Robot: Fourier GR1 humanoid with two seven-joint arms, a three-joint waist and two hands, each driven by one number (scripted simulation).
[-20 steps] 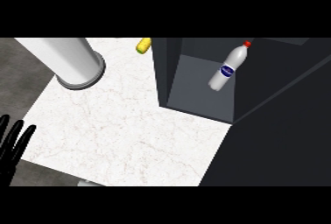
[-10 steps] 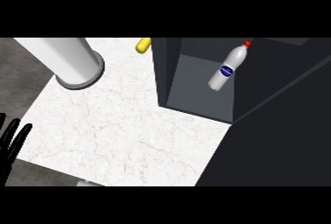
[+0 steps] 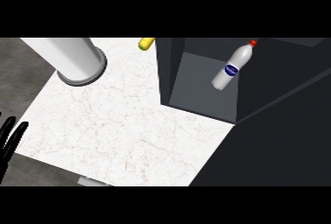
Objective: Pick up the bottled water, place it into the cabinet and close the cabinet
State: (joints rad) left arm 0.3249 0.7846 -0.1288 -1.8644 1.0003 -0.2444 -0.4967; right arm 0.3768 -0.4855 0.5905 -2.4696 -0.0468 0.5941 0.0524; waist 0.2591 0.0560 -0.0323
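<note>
The bottled water (image 3: 230,66), white with a red cap and a blue label, stands inside the dark cabinet (image 3: 194,94) at the upper right, on its grey floor. The cabinet's front is open toward the counter. My left hand (image 3: 9,139) shows only as black straight fingers at the left edge, resting far from the bottle and holding nothing. My right hand is out of the view.
A large white cylinder (image 3: 72,57) with a grey base stands at the upper left of the white marble counter (image 3: 123,131). A small yellow object (image 3: 146,43) lies at the counter's far edge, next to the cabinet. A dark panel (image 3: 278,144) fills the lower right.
My left hand has slid a little further out past the left edge. The bottle has not moved, but the cabinet's door has swung a little toward closed.
</note>
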